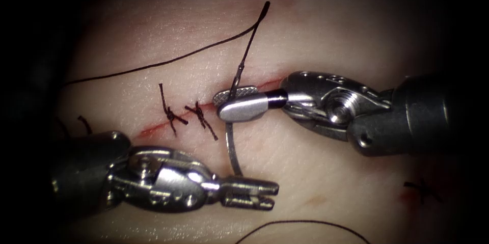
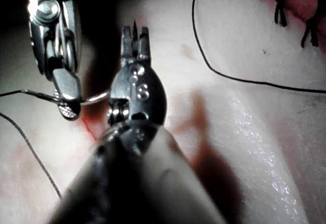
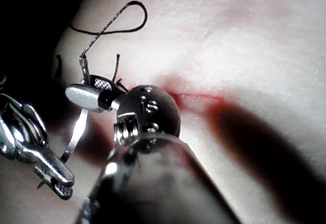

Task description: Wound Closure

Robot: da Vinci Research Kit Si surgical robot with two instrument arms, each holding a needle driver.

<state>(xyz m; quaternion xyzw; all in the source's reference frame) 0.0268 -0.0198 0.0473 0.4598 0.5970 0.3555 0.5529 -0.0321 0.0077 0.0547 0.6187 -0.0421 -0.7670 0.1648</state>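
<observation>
Endoscope view: your right hand [image 1: 239,102] clamps the needle [image 1: 233,144] near its swaged end, above the cut [image 1: 153,131]; its tip sits at 6 o'clock between your left hand's [image 1: 254,194] parted jaws. It's stiff, slick steel; grasp mid-curve.

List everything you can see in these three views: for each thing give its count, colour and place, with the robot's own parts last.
tissue: one, pale pink, under everything.
cut: one, red line running across the tissue.
stitches: several, black knots, two of them on the cut's left part.
needle: one, silver, curved, held near its thread end, over the cut.
thread: one, black, trailing from the needle.
right hand: one, steel, shut on the needle.
left hand: one, steel, slightly open by the needle's tip, holding nothing.
</observation>
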